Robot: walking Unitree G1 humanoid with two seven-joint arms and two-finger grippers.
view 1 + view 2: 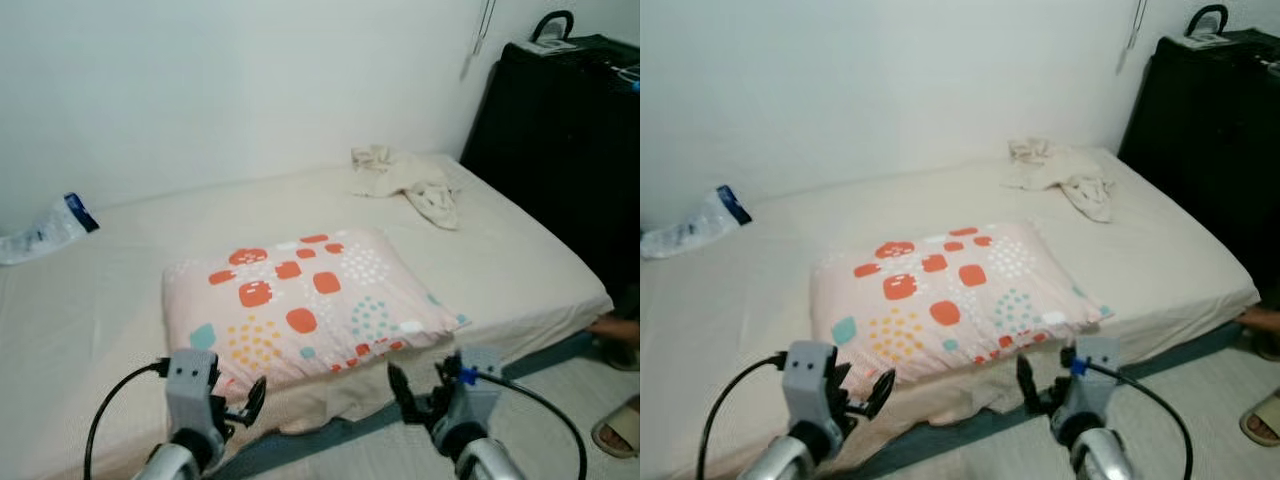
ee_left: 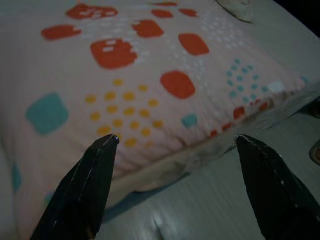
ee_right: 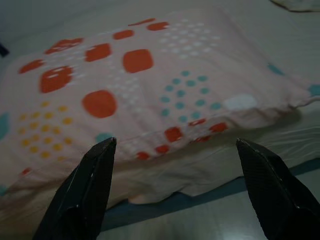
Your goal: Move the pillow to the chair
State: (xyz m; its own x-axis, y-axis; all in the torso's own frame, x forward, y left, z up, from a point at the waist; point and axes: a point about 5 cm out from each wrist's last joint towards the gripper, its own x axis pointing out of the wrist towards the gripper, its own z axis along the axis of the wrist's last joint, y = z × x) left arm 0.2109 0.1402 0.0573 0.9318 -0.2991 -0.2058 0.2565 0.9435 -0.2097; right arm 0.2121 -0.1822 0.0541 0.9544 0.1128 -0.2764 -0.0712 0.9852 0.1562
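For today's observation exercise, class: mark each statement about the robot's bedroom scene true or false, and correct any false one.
1. The pillow lies flat on the bed. True.
2. The left gripper is clamped on the pillow. False: its fingers are spread open, short of the pillow's near edge.
3. A crumpled cloth lies at the bed's far side. True.
4. The right gripper is shut. False: it is open, facing the pillow.
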